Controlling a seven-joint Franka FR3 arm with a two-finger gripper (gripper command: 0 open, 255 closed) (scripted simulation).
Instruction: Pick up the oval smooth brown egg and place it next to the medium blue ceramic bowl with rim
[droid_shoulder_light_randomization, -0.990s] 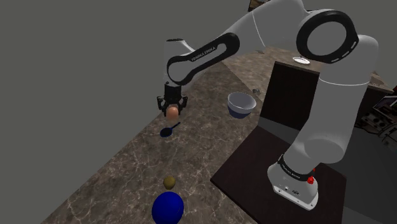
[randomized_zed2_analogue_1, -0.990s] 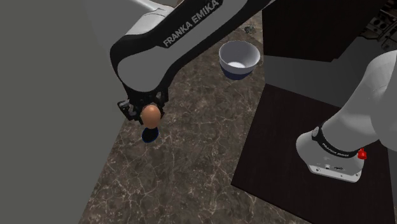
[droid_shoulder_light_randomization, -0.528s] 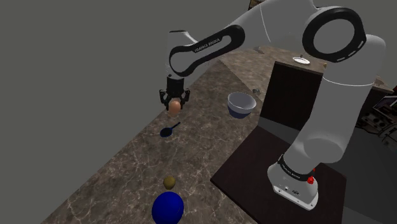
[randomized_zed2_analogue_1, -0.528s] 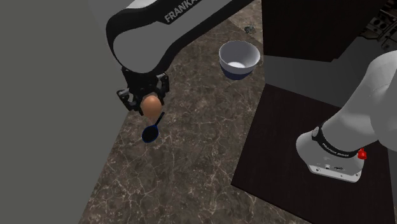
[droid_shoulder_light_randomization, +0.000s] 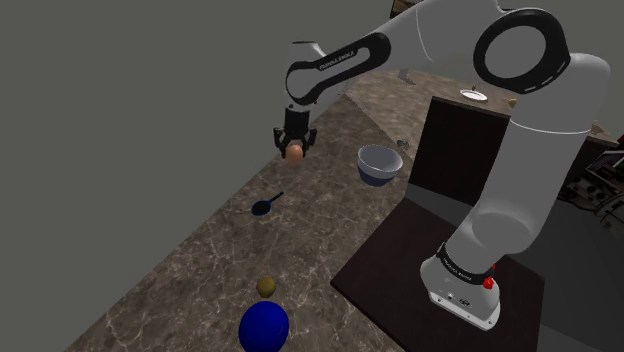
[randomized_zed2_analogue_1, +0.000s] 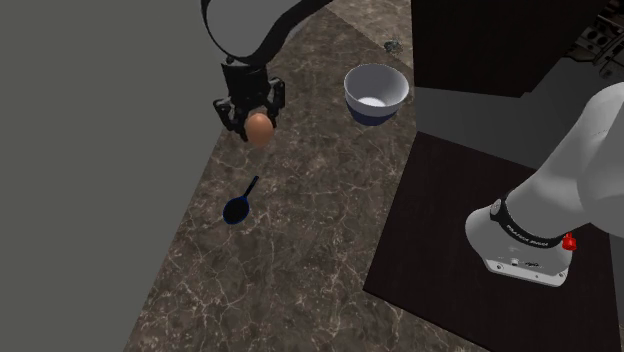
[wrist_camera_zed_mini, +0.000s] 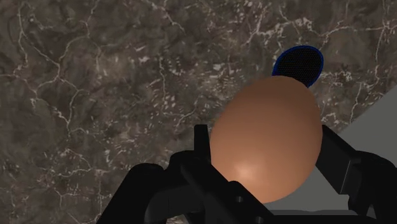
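Observation:
A smooth brown egg (droid_shoulder_light_randomization: 294, 152) (randomized_zed2_analogue_1: 260, 128) (wrist_camera_zed_mini: 267, 140) hangs in the air above the marble counter, clasped in my black gripper (droid_shoulder_light_randomization: 294, 146) (randomized_zed2_analogue_1: 256, 124) (wrist_camera_zed_mini: 267, 167), which is shut on it. The blue bowl with a white inside (droid_shoulder_light_randomization: 379, 164) (randomized_zed2_analogue_1: 375, 95) stands on the counter to the shoulder view's right of the egg, a fair gap away. In the wrist view the black fingers (wrist_camera_zed_mini: 202, 153) hug the egg's sides and the brown marble lies far below.
A small dark blue spoon (droid_shoulder_light_randomization: 266, 205) (randomized_zed2_analogue_1: 240, 203) (wrist_camera_zed_mini: 299, 63) lies on the counter (droid_shoulder_light_randomization: 200, 260) below the egg. Near the front are a blue ball (droid_shoulder_light_randomization: 264, 327) and a small olive ball (droid_shoulder_light_randomization: 266, 286). The dark stand (droid_shoulder_light_randomization: 420, 260) borders the counter.
The arm has carried the egg up and toward the bowl, away from the blue spoon. The grip on the egg is unchanged.

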